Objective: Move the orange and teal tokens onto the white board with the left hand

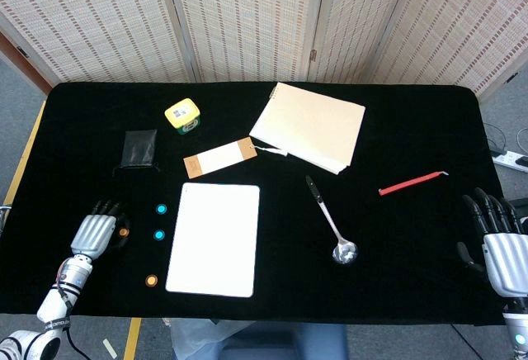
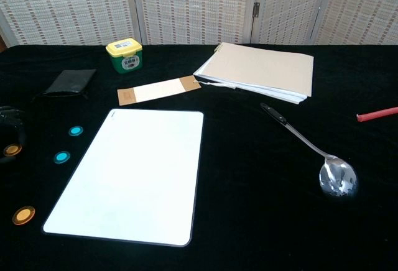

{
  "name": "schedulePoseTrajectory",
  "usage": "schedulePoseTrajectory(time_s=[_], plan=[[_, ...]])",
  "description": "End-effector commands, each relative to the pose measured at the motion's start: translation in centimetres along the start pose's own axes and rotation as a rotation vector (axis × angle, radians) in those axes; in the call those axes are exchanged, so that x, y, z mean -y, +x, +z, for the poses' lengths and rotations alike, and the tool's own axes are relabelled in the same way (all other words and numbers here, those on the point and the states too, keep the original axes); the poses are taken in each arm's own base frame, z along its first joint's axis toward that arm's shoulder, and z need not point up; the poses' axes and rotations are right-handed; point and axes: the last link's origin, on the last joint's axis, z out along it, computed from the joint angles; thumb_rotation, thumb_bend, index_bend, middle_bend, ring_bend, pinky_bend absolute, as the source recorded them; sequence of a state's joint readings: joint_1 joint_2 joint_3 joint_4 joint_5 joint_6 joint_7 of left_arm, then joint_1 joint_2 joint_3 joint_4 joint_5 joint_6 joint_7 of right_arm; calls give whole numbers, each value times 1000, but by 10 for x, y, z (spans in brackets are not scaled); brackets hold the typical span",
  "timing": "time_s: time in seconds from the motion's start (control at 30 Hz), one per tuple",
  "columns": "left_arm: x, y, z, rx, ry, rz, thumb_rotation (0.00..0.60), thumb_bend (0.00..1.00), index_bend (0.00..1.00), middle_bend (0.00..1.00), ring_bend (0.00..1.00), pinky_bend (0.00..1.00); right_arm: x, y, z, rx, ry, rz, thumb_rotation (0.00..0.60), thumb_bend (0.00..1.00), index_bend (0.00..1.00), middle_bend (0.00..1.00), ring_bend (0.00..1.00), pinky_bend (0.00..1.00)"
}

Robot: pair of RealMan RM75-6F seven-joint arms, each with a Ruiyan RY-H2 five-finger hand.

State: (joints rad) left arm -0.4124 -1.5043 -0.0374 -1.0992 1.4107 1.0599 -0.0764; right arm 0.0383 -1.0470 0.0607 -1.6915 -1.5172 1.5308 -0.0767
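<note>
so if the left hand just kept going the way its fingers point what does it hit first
Probably the black pouch. The left hand points up the table, away from the robot, with bare black cloth between; the orange token sits beside its fingertips, not ahead. Depth is unclear.

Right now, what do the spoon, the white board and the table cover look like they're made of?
The spoon looks like polished metal: its bowl shows mirror-like reflections, and the handle end is dark, possibly plastic. The white board looks like smooth, rigid plastic or coated sheet, with rounded corners and a thin dark edge. The table cover seems to be matte black cloth; it gives no glare.
</note>
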Motion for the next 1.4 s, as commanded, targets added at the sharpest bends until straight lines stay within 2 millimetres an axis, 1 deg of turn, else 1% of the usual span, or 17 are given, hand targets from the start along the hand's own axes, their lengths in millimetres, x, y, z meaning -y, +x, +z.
schedulePoseTrajectory(time_s=[0.03, 0.2, 0.3, 0.33, 0.43, 0.53, 0.7, 0.73, 0.77, 0.83, 0.9, 0.93, 1.03, 1.13, 1.17, 1.23, 1.4], plan=[[-13, 8, 1, -21, -41, 9, 600, 420, 545, 194, 99, 0, -1, 0, -1, -2, -3, 0, 600, 428, 0, 0, 0, 0], [-46, 16, 6, -27, -131, 3, 600, 420, 544, 194, 95, 0, -5, 2, -4, -9, -12, 1, 600, 428, 0, 0, 0, 0], [-72, 18, 9, -19, -199, -4, 600, 420, 544, 194, 92, 0, -9, 3, -5, -12, -18, 3, 600, 428, 0, 0, 0, 0], [-76, 18, 10, -16, -211, -5, 600, 420, 543, 194, 91, 0, -9, 3, -5, -12, -20, 3, 600, 428, 0, 0, 0, 0], [-101, 17, 12, 0, -275, -5, 600, 420, 542, 194, 86, 0, -12, 3, -7, -12, -27, 6, 600, 428, 0, 0, 0, 0], [-120, 13, 14, 13, -323, 9, 600, 420, 542, 194, 84, 0, -14, 3, -8, -12, -31, 9, 600, 427, 0, 0, 0, 0], [-141, 6, 17, 36, -374, 32, 600, 420, 526, 194, 80, 0, -17, 3, -10, -13, -41, 12, 600, 428, 0, 0, 0, 0], [-143, 5, 17, 39, -378, 39, 600, 420, 503, 194, 75, 0, -18, 3, -10, -13, -43, 13, 600, 428, 0, 0, 0, 0], [-145, 3, 17, 44, -379, 53, 600, 419, 456, 189, 62, 0, -18, 3, -10, -13, -44, 13, 600, 428, 0, 0, 0, 0], [-146, 2, 16, 50, -373, 66, 600, 413, 341, 166, 33, 0, -18, 3, -10, -14, -43, 14, 600, 428, 0, 0, 0, 0], [-145, 4, 14, 45, -366, 59, 600, 402, 273, 148, 17, 0, -17, 4, -10, -15, -41, 14, 600, 428, 0, 0, 0, 0], [-144, 6, 12, 42, -363, 56, 600, 398, 259, 145, 14, 0, -17, 4, -10, -16, -39, 14, 600, 429, 0, 0, 0, 0], [-133, 13, 4, 22, -347, 58, 600, 396, 274, 144, 14, 0, -15, 5, -9, -20, -30, 13, 600, 428, 0, 0, 0, 0], [-120, 18, -6, 5, -333, 56, 600, 398, 333, 144, 14, 0, -12, 5, -8, -19, -21, 12, 600, 428, 0, 0, 0, 0], [-111, 19, -13, -2, -321, 56, 600, 399, 358, 144, 15, 0, -11, 4, -7, -19, -18, 8, 600, 428, 0, 0, 0, 0], [-98, 19, -25, -8, -306, 59, 600, 401, 391, 144, 19, 0, -9, 2, -5, -16, -15, 3, 600, 428, 0, 0, 0, 0], [-72, 13, -49, 8, -257, 61, 600, 401, 414, 144, 22, 0, -4, -1, -2, -3, 6, 7, 600, 428, 0, 0, 0, 0]])
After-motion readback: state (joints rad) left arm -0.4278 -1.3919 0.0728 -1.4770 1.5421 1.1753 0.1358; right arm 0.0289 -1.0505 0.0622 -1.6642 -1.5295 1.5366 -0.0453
